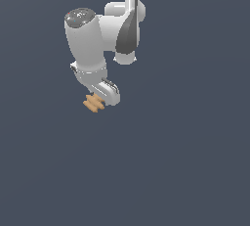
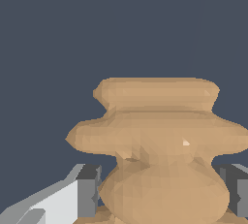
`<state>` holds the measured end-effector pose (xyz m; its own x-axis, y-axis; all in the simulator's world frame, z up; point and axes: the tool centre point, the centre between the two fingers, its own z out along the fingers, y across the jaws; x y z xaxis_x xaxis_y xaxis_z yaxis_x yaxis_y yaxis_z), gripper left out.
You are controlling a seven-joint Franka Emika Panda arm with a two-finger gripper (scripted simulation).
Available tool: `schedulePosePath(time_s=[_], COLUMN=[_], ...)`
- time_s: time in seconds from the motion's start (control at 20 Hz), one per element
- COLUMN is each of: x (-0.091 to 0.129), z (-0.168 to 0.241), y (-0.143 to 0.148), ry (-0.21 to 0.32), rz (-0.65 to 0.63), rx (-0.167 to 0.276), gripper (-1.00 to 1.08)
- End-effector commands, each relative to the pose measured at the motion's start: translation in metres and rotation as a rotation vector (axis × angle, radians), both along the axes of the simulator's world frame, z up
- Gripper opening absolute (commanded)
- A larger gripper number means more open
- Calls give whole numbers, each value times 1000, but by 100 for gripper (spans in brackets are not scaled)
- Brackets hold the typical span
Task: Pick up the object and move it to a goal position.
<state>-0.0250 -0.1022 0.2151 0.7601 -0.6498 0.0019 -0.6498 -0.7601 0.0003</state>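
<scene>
In the exterior view, the arm (image 1: 105, 34) is cut off by the top edge, so part of its upper links does not show. The gripper (image 1: 100, 98) hides its own fingers behind the white hand, and it also covers a part of the object (image 1: 93, 103); only 1 ridged end comes out on the exterior view's left. It is too small there to count the ridges.

In the wrist view, the object (image 2: 160, 145) is cut off by the bottom edge, and its widest ridge reaches the picture's side edge. The 2 fingers (image 2: 87, 191) are cut by the edges too, but their tips are visible. Contact between pads and object is hidden.
</scene>
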Motion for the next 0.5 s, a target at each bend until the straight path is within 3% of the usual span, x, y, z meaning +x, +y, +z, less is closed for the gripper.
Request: schedulePosePath(time_s=[0.0,0.45], x=[4,20], z=[27,118], y=[-4,-17], ry=[1,1], rz=[0,1], rx=[-1,-1], gripper=[-100,-100])
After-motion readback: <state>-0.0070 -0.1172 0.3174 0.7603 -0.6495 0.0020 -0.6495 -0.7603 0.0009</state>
